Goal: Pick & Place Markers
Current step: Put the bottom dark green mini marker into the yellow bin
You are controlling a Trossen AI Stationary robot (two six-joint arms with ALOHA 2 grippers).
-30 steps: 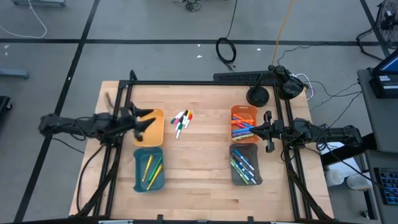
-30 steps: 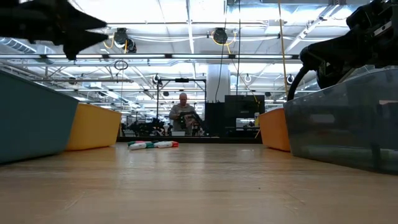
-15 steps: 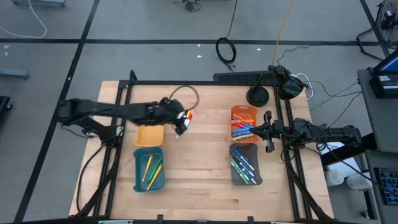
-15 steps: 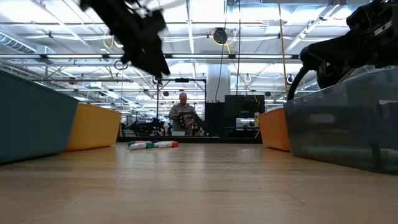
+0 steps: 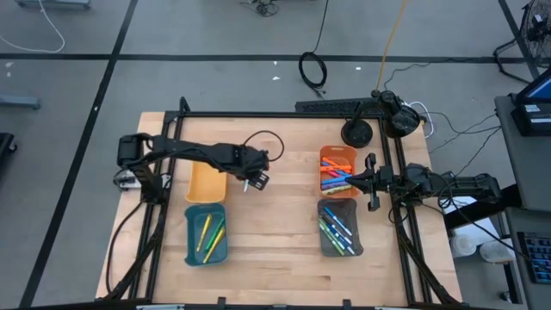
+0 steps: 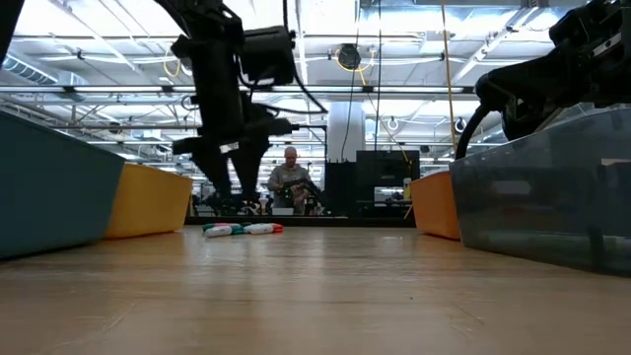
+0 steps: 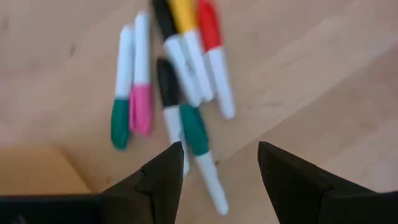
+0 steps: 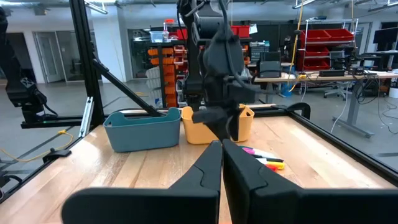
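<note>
You had the left gripper (image 7: 217, 168) open and empty over the loose markers (image 7: 180, 81) at frame centre, best lowered astride just the green-capped one (image 7: 200, 146).

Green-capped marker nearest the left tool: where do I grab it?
Grip the green-capped marker on its white barrel just below the cap, coming straight down with the open left tool, fingers across its width. It lies flat, and that end is clear of the neighbouring markers.
</note>
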